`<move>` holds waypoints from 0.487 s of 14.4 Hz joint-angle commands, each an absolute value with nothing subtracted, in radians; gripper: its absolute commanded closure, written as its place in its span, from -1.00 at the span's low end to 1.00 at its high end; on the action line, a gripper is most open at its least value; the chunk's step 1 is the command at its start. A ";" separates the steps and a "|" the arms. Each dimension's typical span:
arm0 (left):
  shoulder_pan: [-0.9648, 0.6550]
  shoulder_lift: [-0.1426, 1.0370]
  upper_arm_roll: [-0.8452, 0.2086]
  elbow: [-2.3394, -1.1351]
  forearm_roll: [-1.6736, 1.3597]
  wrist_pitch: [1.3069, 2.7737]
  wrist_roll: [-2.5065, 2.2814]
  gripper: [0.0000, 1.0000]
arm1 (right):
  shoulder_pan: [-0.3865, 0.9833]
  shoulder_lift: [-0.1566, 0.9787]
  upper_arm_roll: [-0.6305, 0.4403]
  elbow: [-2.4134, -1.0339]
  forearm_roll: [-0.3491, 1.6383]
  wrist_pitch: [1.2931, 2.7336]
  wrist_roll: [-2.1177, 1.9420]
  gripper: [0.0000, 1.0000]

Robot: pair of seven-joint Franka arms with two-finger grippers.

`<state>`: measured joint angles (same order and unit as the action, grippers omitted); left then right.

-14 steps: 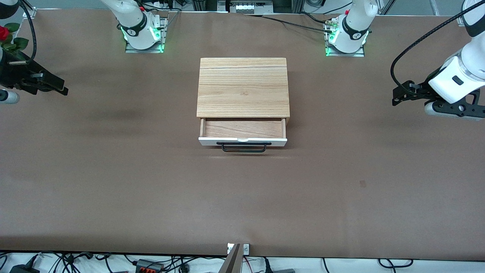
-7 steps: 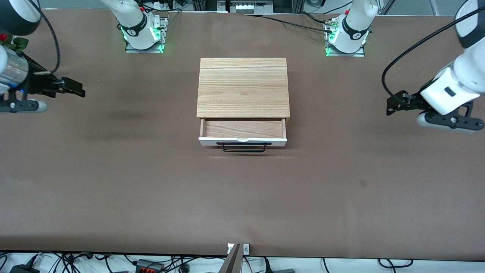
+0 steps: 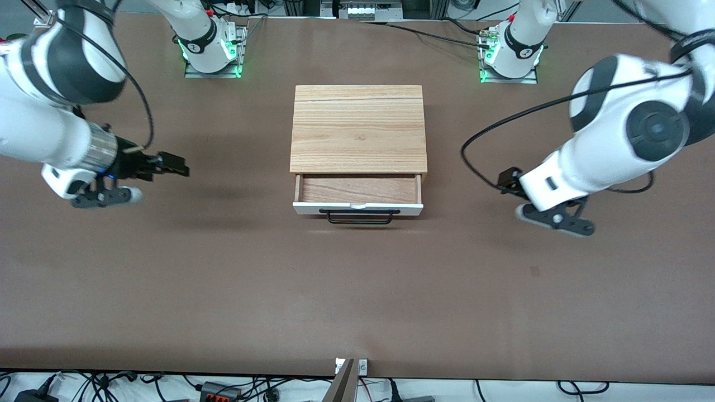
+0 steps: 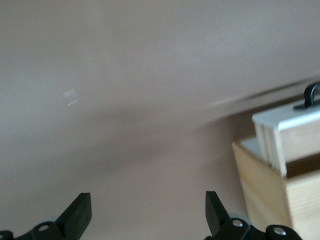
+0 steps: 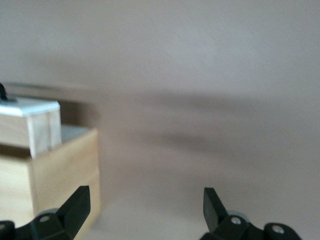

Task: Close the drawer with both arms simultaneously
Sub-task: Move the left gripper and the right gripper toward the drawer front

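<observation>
- The drawer [image 3: 358, 196] is what we're watching: one of it, pulled partway out of its single wood cabinet [image 3: 358, 128], white front and black bar handle [image 3: 360, 216] facing the front camera, mid-table and closer to the edge where the bases stand.
- We count two arms and two grippers, each hanging over bare tabletop [image 3: 357, 290] well apart from the cabinet.
- Left gripper [image 3: 507, 180] hangs over the table toward the left arm's end, about level with the drawer front; its wrist view shows the fingers [image 4: 77, 215] spread wide, nothing between them.
- Right gripper [image 3: 177, 166] mirrors it toward the right arm's end, fingers [image 5: 75, 206] likewise parted and empty.
- Against half a second ago, we see both grippers have swung in from the table's end edges toward the cabinet; the drawer hasn't budged.
</observation>
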<state>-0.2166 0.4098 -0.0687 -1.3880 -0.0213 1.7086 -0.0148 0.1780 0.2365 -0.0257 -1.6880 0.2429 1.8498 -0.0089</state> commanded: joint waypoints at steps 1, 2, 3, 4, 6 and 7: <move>-0.259 0.524 -0.064 -1.301 -0.034 1.773 -0.070 -1.00 | 0.257 0.328 -0.026 -1.660 0.297 2.000 0.011 -1.00; -0.276 0.546 -0.064 -1.301 -0.046 1.802 -0.081 -1.00 | 0.273 0.360 -0.026 -1.660 0.323 2.060 0.011 -1.00; -0.285 0.567 -0.064 -1.301 -0.055 1.834 -0.090 -1.00 | 0.290 0.389 -0.026 -1.660 0.357 2.113 0.011 -1.00; -0.293 0.586 -0.064 -1.301 -0.055 1.868 -0.095 -1.00 | 0.316 0.417 -0.026 -1.660 0.403 2.170 0.009 -1.00; -0.301 0.624 -0.064 -1.301 -0.058 1.919 -0.101 -1.00 | 0.369 0.454 -0.026 -1.660 0.457 2.268 0.009 -1.00; -0.301 0.635 -0.064 -1.302 -0.083 1.934 -0.103 -1.00 | 0.403 0.469 -0.026 -1.661 0.463 2.316 0.011 -1.00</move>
